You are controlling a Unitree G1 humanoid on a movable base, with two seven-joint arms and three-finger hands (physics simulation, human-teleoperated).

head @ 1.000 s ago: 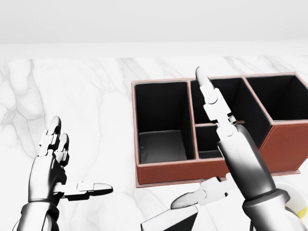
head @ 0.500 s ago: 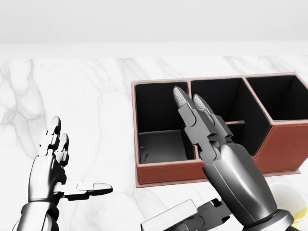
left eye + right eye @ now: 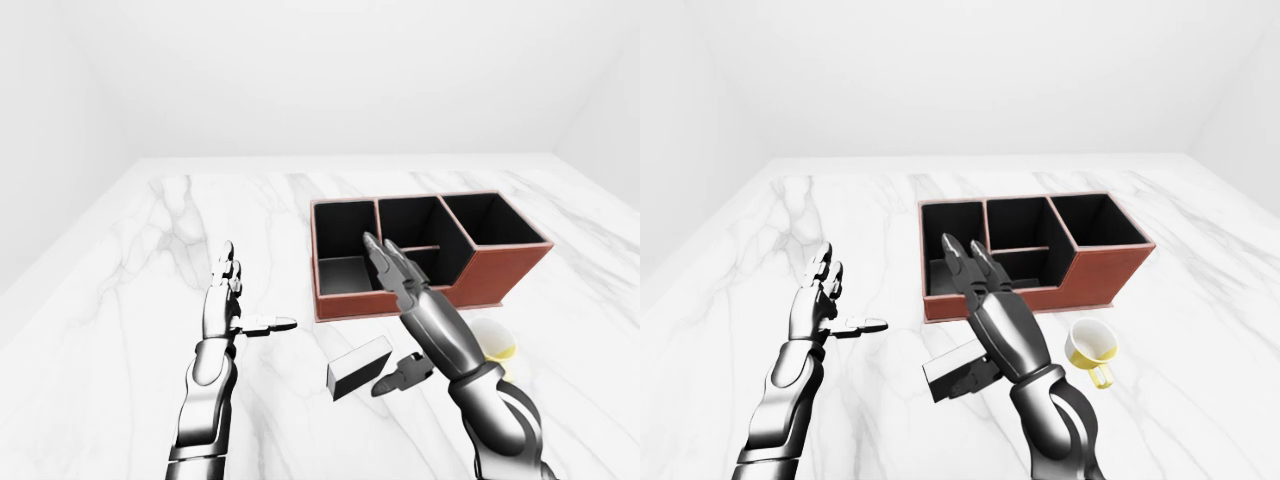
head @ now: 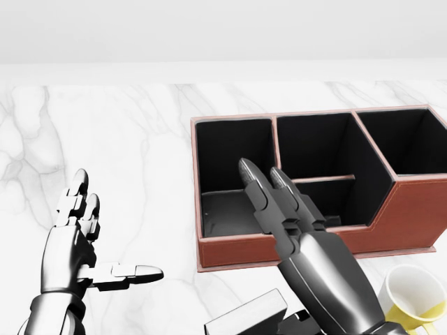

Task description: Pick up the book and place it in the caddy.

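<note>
1. The book (image 3: 358,366) was a thin flat slab with a white cover and dark edge, lying on the marble just under and left of our right hand (image 3: 400,330).
2. Our right hand was open, fingers straight and together, pointing towards the caddy, thumb beside its right end, gripping nothing.
3. The caddy (image 4: 387,209), red-brown with black compartments, stood just beyond those fingertips.
4. Our left hand (image 4: 73,241) hovered open and empty, well to the left.
5. A yellow mug (image 3: 1092,349) sat right of the right forearm.
6. The white marble table (image 3: 150,260) met plain white walls.
</note>
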